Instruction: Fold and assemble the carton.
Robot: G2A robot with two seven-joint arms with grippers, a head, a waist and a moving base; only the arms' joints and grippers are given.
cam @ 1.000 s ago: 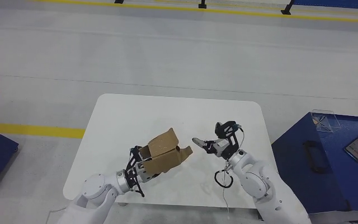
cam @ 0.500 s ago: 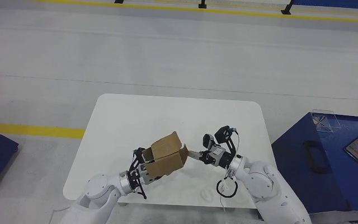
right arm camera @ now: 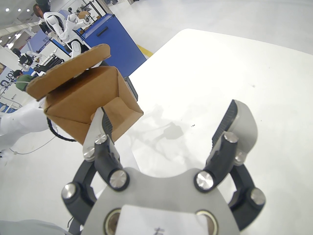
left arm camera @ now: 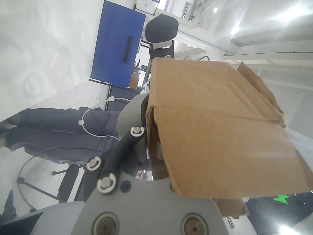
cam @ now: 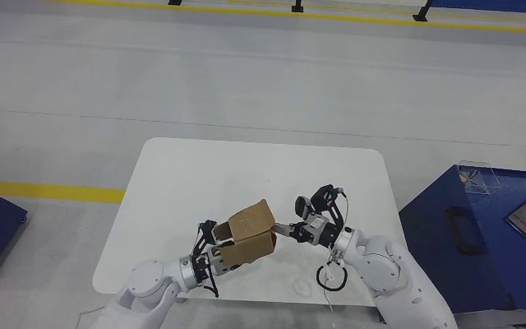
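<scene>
A brown cardboard carton hangs tilted above the front of the white table. My left gripper is shut on its near end, with a top flap lying over the body. In the right wrist view the carton shows an open end with flaps partly folded in. My right gripper stands open at that end. One of its fingers rests against the inner end flap; the other finger is out over bare table.
A blue cabinet stands off the table's right side. A loop of cable hangs under the right arm near the table's front edge. The far half of the table is bare.
The carton has shifted right and levelled, its top flap folding down. My right gripper has moved left, from apart from the carton to touching its open end.
</scene>
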